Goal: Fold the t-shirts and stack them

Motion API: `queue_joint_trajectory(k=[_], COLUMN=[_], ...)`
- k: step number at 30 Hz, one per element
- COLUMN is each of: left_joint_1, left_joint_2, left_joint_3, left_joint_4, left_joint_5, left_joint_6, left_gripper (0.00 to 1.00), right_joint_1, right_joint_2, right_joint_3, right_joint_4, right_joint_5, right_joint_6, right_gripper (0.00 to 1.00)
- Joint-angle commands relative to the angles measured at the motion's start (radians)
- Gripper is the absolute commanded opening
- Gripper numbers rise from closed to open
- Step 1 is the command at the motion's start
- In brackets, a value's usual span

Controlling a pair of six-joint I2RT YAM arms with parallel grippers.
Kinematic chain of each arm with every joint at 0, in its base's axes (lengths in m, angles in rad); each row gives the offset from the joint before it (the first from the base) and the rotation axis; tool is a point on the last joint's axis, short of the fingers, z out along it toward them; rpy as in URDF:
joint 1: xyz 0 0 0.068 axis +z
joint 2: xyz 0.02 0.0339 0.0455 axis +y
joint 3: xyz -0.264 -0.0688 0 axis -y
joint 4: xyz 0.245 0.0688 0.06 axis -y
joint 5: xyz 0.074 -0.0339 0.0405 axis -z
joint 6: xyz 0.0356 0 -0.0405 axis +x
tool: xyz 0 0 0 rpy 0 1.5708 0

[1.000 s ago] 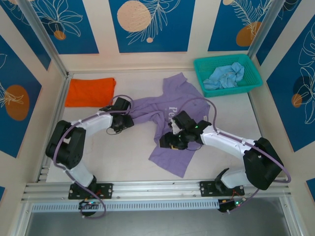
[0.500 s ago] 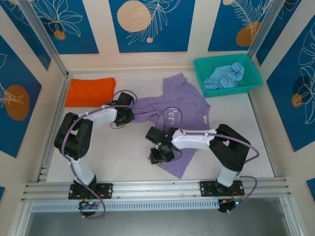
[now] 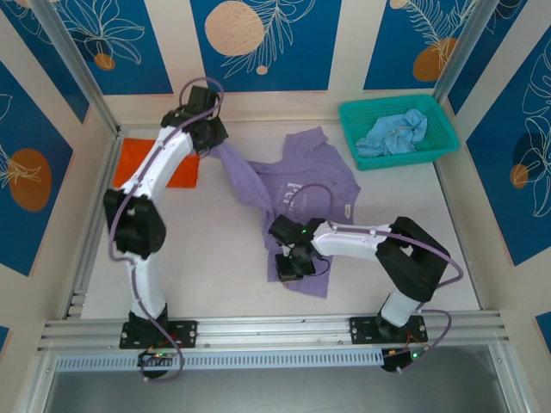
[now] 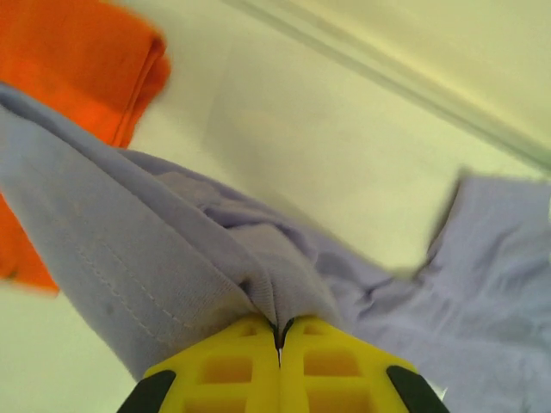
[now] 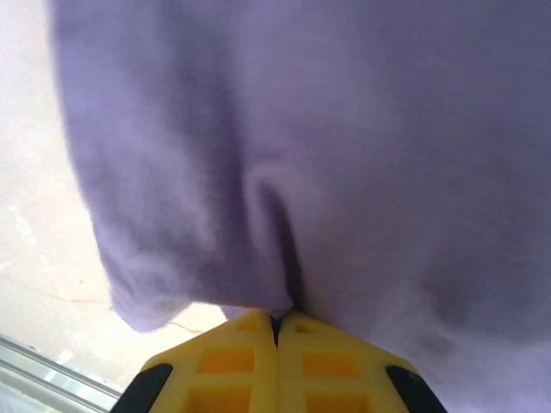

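Observation:
The lavender-purple t-shirt [image 3: 297,185] with white chest lettering lies stretched across the table's middle. My left gripper [image 3: 209,138] is raised at the back left, shut on a bunch of the shirt's cloth [image 4: 258,275], pulling that end up and leftward. My right gripper [image 3: 291,262] is low at the shirt's near edge, shut on its purple cloth [image 5: 284,215]. The folded bright orange t-shirt [image 3: 146,162] lies at the back left, also beside the lifted cloth in the left wrist view [image 4: 77,69]. The pale blue t-shirt [image 3: 394,133] is crumpled in the basket.
A teal plastic mesh basket [image 3: 435,112] stands at the back right. Blue patterned walls and metal frame posts close in the table on three sides. A metal rail [image 3: 275,331] runs along the near edge.
My left gripper has swung from the table's middle left up to the back left, dragging the purple shirt's end with it. My right gripper came down onto the shirt's near edge.

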Motion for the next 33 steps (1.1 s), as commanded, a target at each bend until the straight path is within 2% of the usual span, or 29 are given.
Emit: queue_joint_trajectory(k=[1,2,4,6,9,11,13,14,17,19,22,25,28,33], left_joint_1=[0.023,0.025,0.032,0.034,0.032,0.027,0.015,0.010,0.016,0.023,0.024,0.023,0.020,0.007], left_joint_2=[0.267,0.340,0.436,0.459,0.444,0.400,0.299,0.206,-0.095,-0.206,-0.272,-0.236,-0.161,-0.026], left_joint_3=[0.319,0.432,0.568,0.578,0.560,0.535,0.389,0.241,-0.305,-0.511,-0.725,-0.830,-0.828,-0.748], left_joint_4=[-0.268,-0.303,-0.326,-0.285,-0.236,-0.262,-0.267,-0.221,0.076,0.155,0.256,0.357,0.441,0.480], left_joint_5=[0.074,0.088,0.131,0.150,0.210,0.196,0.123,0.090,0.043,0.022,0.086,0.190,0.307,0.368], left_joint_6=[0.052,0.051,0.036,0.015,0.006,0.036,0.065,0.070,0.024,-0.013,-0.047,-0.091,-0.122,-0.171], left_gripper=[0.17,0.25,0.35,0.40,0.56,0.58,0.59,0.61,0.65,0.63,0.59,0.59,0.60,0.56], right_joint_1=[-0.060,-0.084,-0.131,-0.179,-0.267,-0.326,-0.385,-0.416,-0.491,-0.534,-0.599,-0.653,-0.713,-0.793], right_joint_2=[-0.091,-0.115,-0.156,-0.195,-0.263,-0.309,-0.341,-0.356,-0.393,-0.402,-0.403,-0.403,-0.401,-0.398], right_joint_3=[-0.041,-0.053,-0.076,-0.098,-0.136,-0.148,-0.153,-0.157,-0.172,-0.176,-0.186,-0.194,-0.208,-0.240], right_joint_4=[-0.019,-0.013,-0.005,0.001,0.026,0.022,0.004,-0.002,-0.010,-0.016,-0.002,0.009,0.031,0.066], right_joint_5=[-0.089,-0.115,-0.153,-0.194,-0.261,-0.282,-0.277,-0.279,-0.281,-0.285,-0.317,-0.329,-0.361,-0.413], right_joint_6=[-0.040,-0.046,-0.049,-0.048,-0.031,-0.022,-0.025,-0.025,-0.033,-0.038,-0.039,-0.038,-0.032,-0.028], right_gripper=[0.00,0.00,0.00,0.00,0.00,0.00,0.00,0.00,0.00,0.00,0.00,0.00,0.00,0.00])
